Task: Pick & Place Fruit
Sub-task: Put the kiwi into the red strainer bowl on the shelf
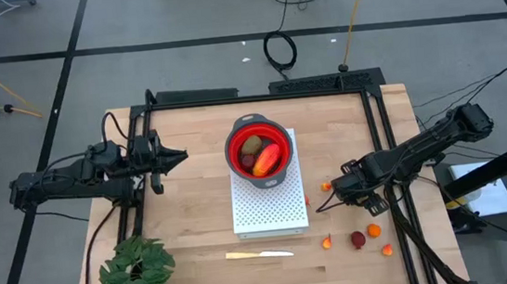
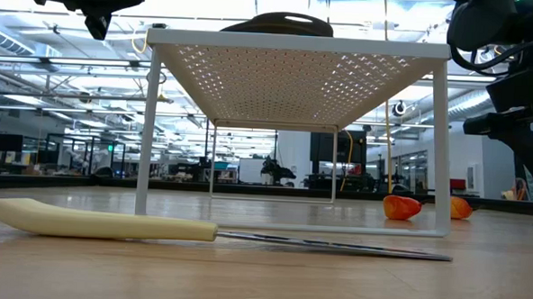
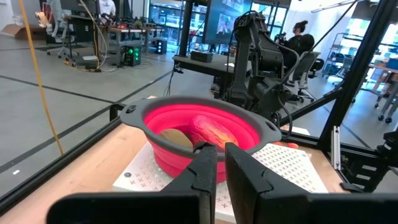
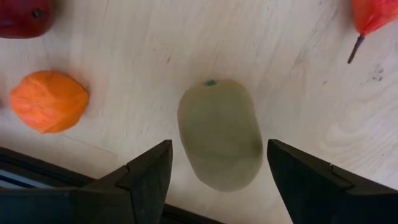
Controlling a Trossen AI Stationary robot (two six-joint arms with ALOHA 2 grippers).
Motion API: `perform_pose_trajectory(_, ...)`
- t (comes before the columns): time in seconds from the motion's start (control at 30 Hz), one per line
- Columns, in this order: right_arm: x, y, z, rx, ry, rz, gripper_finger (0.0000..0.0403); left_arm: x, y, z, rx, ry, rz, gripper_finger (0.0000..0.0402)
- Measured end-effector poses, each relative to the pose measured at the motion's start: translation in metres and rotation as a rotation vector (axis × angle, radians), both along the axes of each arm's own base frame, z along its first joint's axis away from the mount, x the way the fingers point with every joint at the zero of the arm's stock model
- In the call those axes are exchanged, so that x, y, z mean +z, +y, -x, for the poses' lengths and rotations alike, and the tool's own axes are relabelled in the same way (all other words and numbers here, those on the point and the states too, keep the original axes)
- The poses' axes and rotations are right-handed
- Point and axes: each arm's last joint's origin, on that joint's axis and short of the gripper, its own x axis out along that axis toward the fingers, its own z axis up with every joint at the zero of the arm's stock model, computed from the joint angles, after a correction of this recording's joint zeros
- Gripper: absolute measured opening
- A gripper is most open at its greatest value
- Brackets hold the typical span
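Note:
A red colander bowl (image 1: 256, 149) stands on a white perforated rack (image 1: 269, 206). It holds a red-orange oblong (image 1: 269, 158), an olive-brown oval (image 1: 251, 146) and a dark red piece. My right gripper (image 1: 333, 195) is open, low over the table to the right of the rack. In the right wrist view its fingers stand on either side of an olive-brown oval (image 4: 219, 134) that lies on the wood, without touching it. My left gripper (image 1: 180, 156) is shut and empty, raised left of the bowl (image 3: 199, 127).
Small orange bits (image 1: 327, 241) (image 1: 387, 250) and a dark red ball (image 1: 359, 239) lie on the wood near the right front. An orange piece (image 4: 48, 101) lies close beside the oval. A pale yellow knife (image 1: 260, 253) lies in front of the rack. A green plant (image 1: 137, 272) stands at front left.

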Motion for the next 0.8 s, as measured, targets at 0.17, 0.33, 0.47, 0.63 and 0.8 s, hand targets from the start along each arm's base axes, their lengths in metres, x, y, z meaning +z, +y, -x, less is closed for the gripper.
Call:
perform_pose_trajectory(0.17,-0.004,0.001,-0.002,0.004,0.024,-0.001,0.0254,0.000,0.000,0.000,0.000,0.000,0.000,0.0031)
perform_pose_trajectory(0.33,-0.015,0.003,-0.007,0.005,0.101,0.004,0.0254,0.000,0.000,0.000,0.000,0.000,0.000,0.0031)
perform_pose_trajectory(0.47,-0.024,0.004,-0.010,0.004,0.152,0.018,0.0254,0.000,0.000,0.000,0.000,0.001,-0.004,0.0031)
perform_pose_trajectory(0.63,-0.028,0.004,-0.012,-0.004,0.173,0.027,0.0254,0.000,0.000,0.000,0.001,0.001,-0.005,0.0031)
perform_pose_trajectory(0.8,-0.028,0.005,-0.015,-0.007,0.126,0.016,0.0242,0.000,0.000,0.000,0.001,0.001,-0.008,0.0031)
